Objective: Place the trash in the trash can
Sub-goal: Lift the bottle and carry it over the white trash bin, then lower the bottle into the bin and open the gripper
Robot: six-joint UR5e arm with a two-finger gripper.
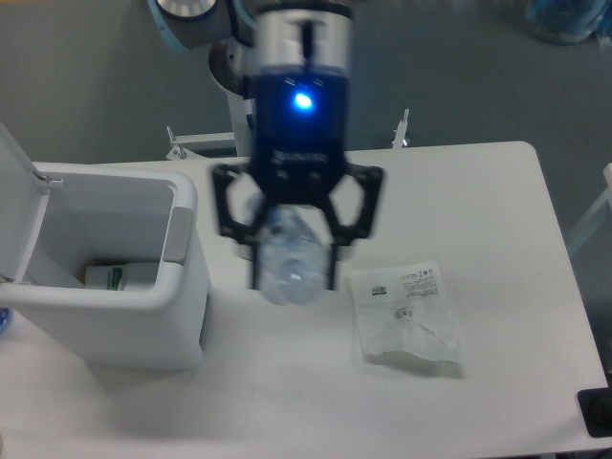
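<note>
1. At the far left the trash can (143,296) stands on the white table (497,191), a white boxy bin with rounded edges. Its hinged lid (17,206) is swung up and open on the left side, and a grey strip (178,234) shows on the right part of the rim.
2. Inside the trash can, low on the floor of the bin, lies a pale item with green print (115,276); what it is cannot be told.
3. Right of the trash can, the pincer (292,273) hangs above the table, blurred, with a blue light (303,100) lit on its body. Its 2 dark fingers (330,258) are closed in on the bottle (290,263), 1 on each side.
4. The bottle is clear and bluish, held up off the table in the pincer, its rounded end toward the camera. It sits just beside the right wall of the trash can, not over the opening.
5. Further right, the plastic bag (406,311) lies flat on the table, transparent, with small printed labels near its upper edge. It is apart from the pincer and the bottle, and well apart from the trash can.
6. Behind the table, the arm's base column (244,124) rises from the grey floor.
</note>
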